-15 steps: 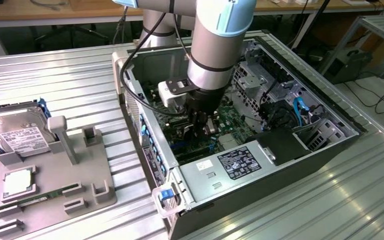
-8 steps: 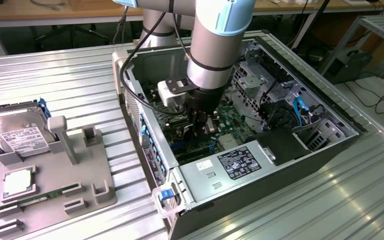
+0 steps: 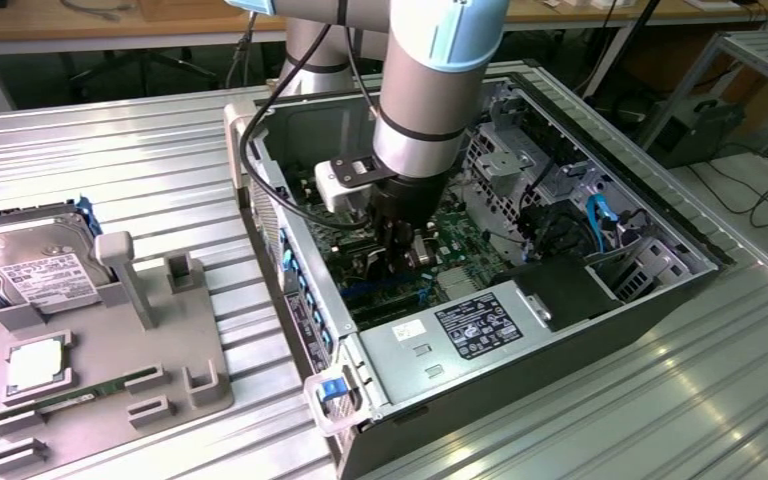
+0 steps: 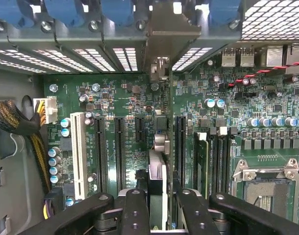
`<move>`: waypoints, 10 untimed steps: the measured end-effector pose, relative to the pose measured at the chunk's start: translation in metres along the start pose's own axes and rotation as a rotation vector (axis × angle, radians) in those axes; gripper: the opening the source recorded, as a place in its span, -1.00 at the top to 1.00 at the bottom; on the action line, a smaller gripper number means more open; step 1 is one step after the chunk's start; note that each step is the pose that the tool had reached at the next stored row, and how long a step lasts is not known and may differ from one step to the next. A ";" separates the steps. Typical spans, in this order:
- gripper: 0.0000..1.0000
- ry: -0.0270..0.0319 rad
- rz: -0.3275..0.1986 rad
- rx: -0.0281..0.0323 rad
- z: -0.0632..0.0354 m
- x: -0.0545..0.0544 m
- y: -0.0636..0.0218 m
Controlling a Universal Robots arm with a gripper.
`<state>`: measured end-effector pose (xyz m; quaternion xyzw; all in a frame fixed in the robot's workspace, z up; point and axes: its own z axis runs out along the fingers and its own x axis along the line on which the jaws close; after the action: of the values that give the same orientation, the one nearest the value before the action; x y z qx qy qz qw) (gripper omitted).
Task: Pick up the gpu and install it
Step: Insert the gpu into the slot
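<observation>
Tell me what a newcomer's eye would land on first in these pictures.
First, the robot arm reaching down into the open computer case. Its gripper holds the gpu edge-on over the green motherboard, among the black slots. On the exterior view's left, a silver hard drive stands in a grey holder.
</observation>
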<state>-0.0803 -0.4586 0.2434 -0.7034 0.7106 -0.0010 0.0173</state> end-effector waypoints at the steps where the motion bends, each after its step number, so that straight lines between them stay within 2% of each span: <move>1: 0.45 -0.0002 0.000 0.0000 0.0000 0.000 0.0000; 10: 0.45 -0.0007 0.000 0.0002 -0.0019 0.000 -0.0001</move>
<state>-0.0802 -0.4585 0.2453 -0.7035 0.7105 -0.0008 0.0176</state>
